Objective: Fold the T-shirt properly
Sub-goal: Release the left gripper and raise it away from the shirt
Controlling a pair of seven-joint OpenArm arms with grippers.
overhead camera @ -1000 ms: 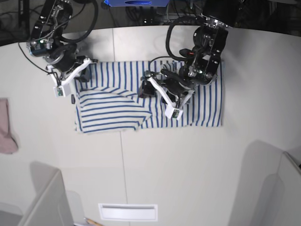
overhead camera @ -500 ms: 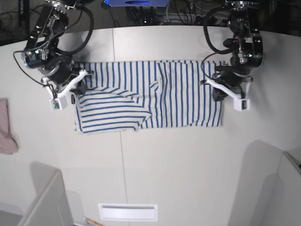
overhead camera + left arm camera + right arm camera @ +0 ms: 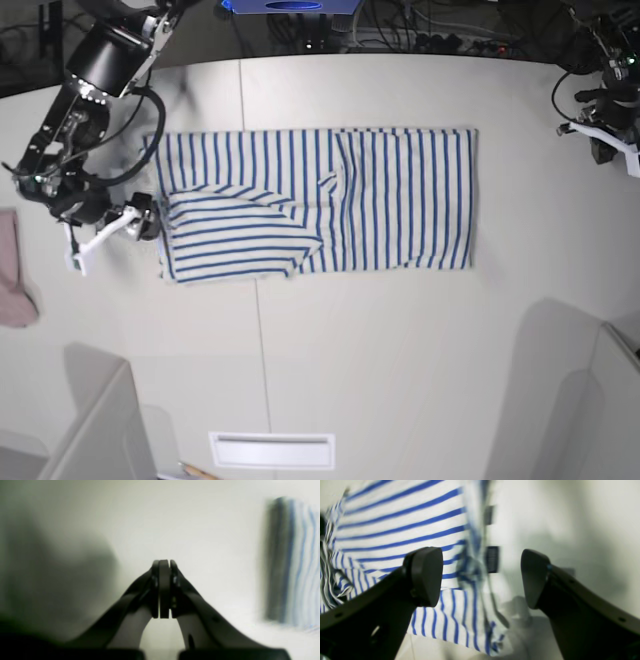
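One striped T-shirt (image 3: 330, 200) lying partly folded mid-table toward the far edge, one pink cloth (image 3: 12, 270) at the table's (image 3: 400, 360) left edge, two pincers, left pincer (image 3: 163, 565) clenched on nothing, right pincer (image 3: 480, 577) released over shirt's edge.

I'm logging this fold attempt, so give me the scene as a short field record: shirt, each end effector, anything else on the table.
T-shirt: flat on the table, one sleeve folded in
left end effector: shut, empty, clear of the shirt
right end effector: open, at the shirt's edge, holding nothing
pink cloth: at the table's edge, apart from the shirt
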